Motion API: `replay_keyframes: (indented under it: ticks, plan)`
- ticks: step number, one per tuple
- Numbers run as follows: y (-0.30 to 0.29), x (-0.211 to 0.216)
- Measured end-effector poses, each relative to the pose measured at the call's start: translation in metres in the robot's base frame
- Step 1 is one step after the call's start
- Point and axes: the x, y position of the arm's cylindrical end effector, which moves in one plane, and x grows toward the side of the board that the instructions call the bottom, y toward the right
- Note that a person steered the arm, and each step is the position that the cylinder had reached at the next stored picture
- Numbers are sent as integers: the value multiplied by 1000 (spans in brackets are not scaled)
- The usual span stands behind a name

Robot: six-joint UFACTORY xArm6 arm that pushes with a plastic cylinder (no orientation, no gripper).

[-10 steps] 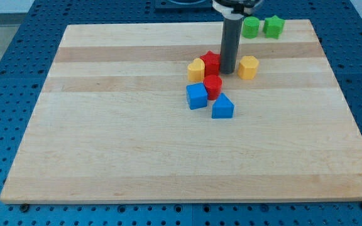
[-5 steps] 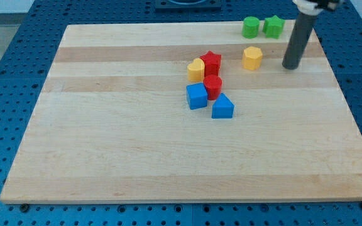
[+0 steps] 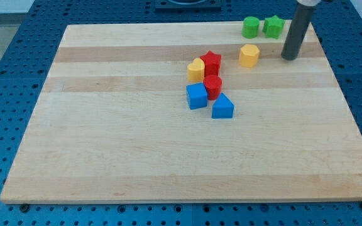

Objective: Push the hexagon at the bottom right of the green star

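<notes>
Your tip (image 3: 288,58) stands on the wooden board (image 3: 137,157) near the view's top right corner. It is a plain rod with no fingers, so it grasps nothing, and it touches no block. Just above it and a little to the view's left you see the green star (image 3: 273,26), apart from the rod. Directly left of the star, just beside it, stands the green cylinder (image 3: 251,27).

The yellow hexagon (image 3: 249,55) lies to the view's left of your tip, with a clear strip of board between them. It sits below the green cylinder and below-left of the green star, so it is not at the star's bottom right.

Further to the view's left you find a tight cluster. The red star (image 3: 211,63) is at its top, with the yellow heart (image 3: 196,69) touching it on the left. Below them comes the red cylinder (image 3: 213,86). The blue cube (image 3: 197,96) is pressed against the cylinder's lower left, and the blue triangle (image 3: 222,107) sits at its lower right.
</notes>
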Motion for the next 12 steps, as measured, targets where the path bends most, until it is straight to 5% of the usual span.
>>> replay_keyframes:
  ticks: [2, 4, 5, 7, 9, 12]
  plan:
    - [-76, 38]
    - [-56, -18]
    - [-55, -7]
    - [-149, -22]
    - [-106, -59]
    - [-105, -28]
